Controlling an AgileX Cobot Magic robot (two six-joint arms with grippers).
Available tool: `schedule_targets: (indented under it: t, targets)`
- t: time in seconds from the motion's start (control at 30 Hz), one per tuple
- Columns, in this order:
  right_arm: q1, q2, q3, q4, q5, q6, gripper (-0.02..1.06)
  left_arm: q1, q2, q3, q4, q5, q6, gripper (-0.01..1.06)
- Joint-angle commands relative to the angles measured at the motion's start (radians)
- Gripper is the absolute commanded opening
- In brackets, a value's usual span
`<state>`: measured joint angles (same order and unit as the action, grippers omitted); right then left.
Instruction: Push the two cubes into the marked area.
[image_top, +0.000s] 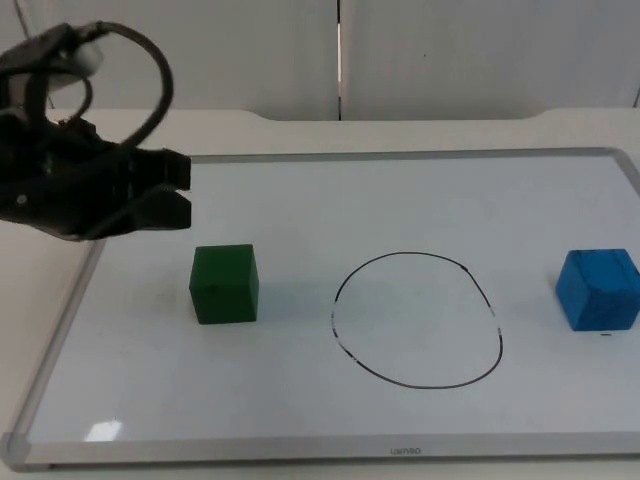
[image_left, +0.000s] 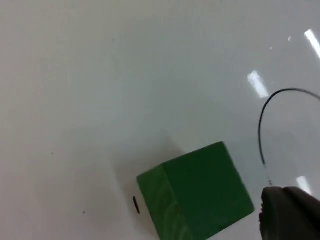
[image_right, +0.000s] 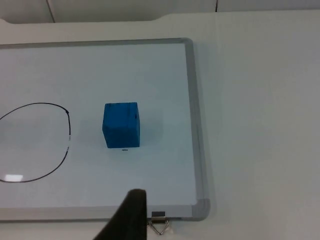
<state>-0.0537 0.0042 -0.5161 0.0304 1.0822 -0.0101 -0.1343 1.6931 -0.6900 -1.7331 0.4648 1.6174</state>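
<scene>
Top view: left hand (image_top: 178, 190) hovers over the whiteboard (image_top: 300, 430), up and to the left of the green cube (image_top: 224, 284), not touching it; the two fingertips sit close together with only a thin slit between, nothing held. Green cube rests on the board left of the hand-drawn black circle (image_top: 417, 318), apart from its line. Blue cube (image_top: 598, 289) rests right of the circle, near the board's right frame, also outside the line. Judgement: neither cube is in yet; the step in hand looks like lining up behind the green cube. To do it well, the hand should come down on the cube's far-left face, low and centred, then push straight toward the circle so the cube slides without turning, stopping once it is fully inside the line. Left wrist view: green cube (image_left: 195, 197) close below, the circle's arc (image_left: 267, 120) beyond it, one fingertip (image_left: 290, 215) beside the cube with a gap between. Right wrist view: blue cube (image_right: 121, 125) between circle (image_right: 60, 145) and frame; right hand (image_right: 129, 217) waits well back off the cube; its opening cannot be told here.
</scene>
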Motion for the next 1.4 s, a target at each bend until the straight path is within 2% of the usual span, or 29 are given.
schedule_targets:
  t: [0.0, 0.17, 0.33, 0.4, 0.57, 0.77, 1.0, 1.37]
  targets:
    - [-0.007, -0.004, 0.002, -0.002, -0.003, -0.005, 1.05, -0.021, 0.027, -0.022, -0.011, -0.041, 0.007, 0.00]
    - [-0.007, -0.004, 0.002, -0.002, -0.003, -0.005, 1.05, -0.028, 0.078, -0.064, -0.011, -0.105, 0.007, 0.00]
    - [-0.007, -0.004, 0.002, -0.002, -0.003, -0.005, 1.05, -0.028, 0.109, -0.094, -0.011, -0.259, 0.007, 0.00]
    - [-0.007, -0.004, 0.002, -0.002, -0.003, -0.005, 1.05, -0.028, 0.116, -0.095, -0.011, -0.266, 0.007, 0.00]
    - [-0.004, -0.004, 0.002, -0.002, -0.003, -0.005, 1.05, -0.028, 0.160, -0.102, -0.011, -0.258, 0.011, 0.00]
    - [-0.004, -0.004, 0.002, 0.000, -0.003, -0.005, 1.05, -0.028, 0.218, -0.119, -0.011, -0.198, 0.011, 0.00]
    - [-0.004, -0.004, 0.002, 0.000, -0.003, -0.005, 1.05, -0.028, 0.245, -0.132, -0.011, -0.213, 0.018, 0.00]
    - [-0.004, -0.004, 0.002, 0.000, -0.003, -0.005, 1.05, -0.028, 0.292, -0.148, -0.011, -0.171, 0.018, 0.00]
